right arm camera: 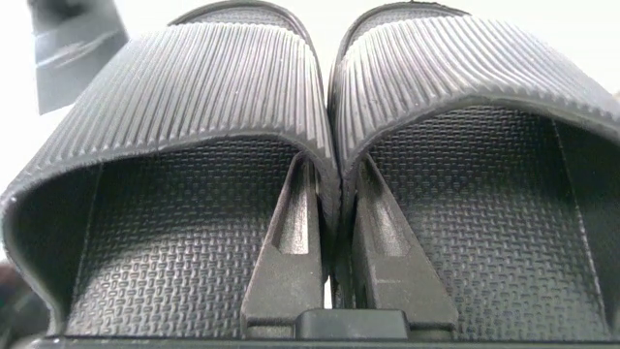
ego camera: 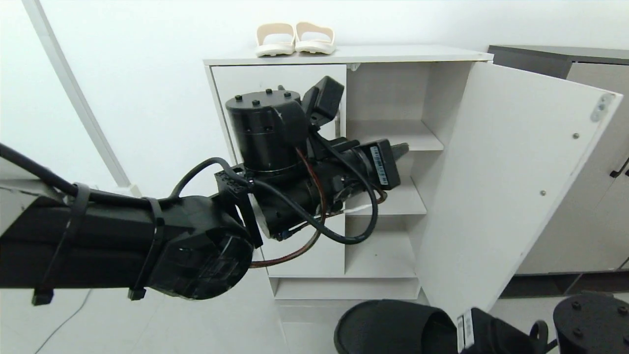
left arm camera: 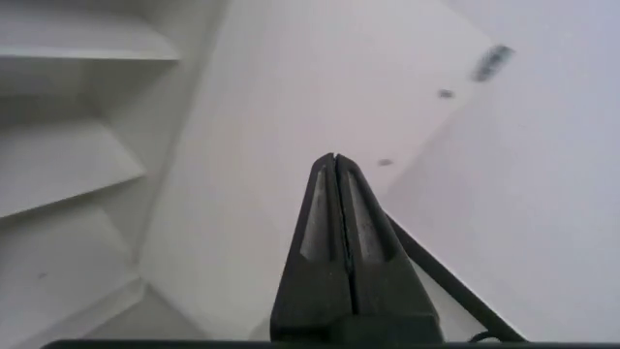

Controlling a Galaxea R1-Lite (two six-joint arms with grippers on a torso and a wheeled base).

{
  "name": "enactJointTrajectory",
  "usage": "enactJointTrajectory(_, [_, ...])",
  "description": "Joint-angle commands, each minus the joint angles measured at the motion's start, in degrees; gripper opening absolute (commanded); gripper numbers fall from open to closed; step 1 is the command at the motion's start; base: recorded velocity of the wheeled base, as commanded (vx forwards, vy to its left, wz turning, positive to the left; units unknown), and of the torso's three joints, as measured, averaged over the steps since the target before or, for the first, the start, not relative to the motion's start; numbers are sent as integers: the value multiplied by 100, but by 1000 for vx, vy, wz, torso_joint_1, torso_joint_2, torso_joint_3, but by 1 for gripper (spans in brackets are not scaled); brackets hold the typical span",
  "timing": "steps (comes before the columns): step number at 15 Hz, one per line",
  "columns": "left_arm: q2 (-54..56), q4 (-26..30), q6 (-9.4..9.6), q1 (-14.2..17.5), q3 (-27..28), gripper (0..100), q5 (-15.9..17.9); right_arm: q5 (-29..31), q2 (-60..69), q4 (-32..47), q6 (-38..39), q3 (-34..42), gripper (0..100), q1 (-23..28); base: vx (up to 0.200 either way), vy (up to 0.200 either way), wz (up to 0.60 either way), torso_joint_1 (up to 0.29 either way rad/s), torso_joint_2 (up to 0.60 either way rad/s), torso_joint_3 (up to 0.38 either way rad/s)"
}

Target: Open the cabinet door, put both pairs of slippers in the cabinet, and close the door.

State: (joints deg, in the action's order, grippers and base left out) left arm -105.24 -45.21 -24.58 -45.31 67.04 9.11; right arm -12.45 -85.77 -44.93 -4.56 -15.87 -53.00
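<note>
Left pincer (left arm camera: pixel 334 165): fingers pressed together, holding nothing; it sits at the open compartment, level with the upper shelves.
Beige slippers (ego camera: pixel 295 39): one pair, side by side on top of the cabinet.
Cabinet (ego camera: pixel 388 55): white; left door shut, right compartment open, shelves bare.
Cabinet door (ego camera: pixel 511 187): swung wide open to the right.
Black slippers (right arm camera: pixel 223 107): one pair with ribbed straps and textured footbeds, held side by side low in front of the open door.
Right pincer (right arm camera: pixel 335 170): pinching the two adjoining inner strap walls together.
Grey cabinet (ego camera: pixel 589 147): beside and behind the open door.
</note>
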Motion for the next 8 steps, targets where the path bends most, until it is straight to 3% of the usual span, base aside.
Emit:
enactJointTrajectory(1, [522, 21, 58, 207, -314, 0, -208, 981, -423, 11, 394, -698, 0, 510, 0, 0, 0, 0, 0, 0])
enactJointTrajectory(2, [689, 57, 146, 295, -393, 0, -287, 1394, -528, 11, 588, -839, 0, 537, 0, 0, 0, 0, 0, 0])
enactJointTrajectory(3, [1120, 268, 392, 532, -578, 0, -585, 2238, -774, 11, 948, -1102, 0, 642, 0, 0, 0, 0, 0, 0])
enactJointTrajectory(5, [2095, 1190, 814, 1104, -762, 0, -1262, 3073, -1187, -7, 1027, -1524, 0, 1117, 0, 0, 0, 0, 0, 0])
enactJointTrajectory(7, [3185, 2263, 884, 1271, -1281, 0, -1869, 3512, -1469, 2, 1080, -1999, 0, 1372, 0, 0, 0, 0, 0, 0])
enactJointTrajectory(8, [3836, 2658, 1025, 1341, -1764, 0, -2220, 3855, -1653, 2, 1098, -2192, 0, 1398, 0, 0, 0, 0, 0, 0])
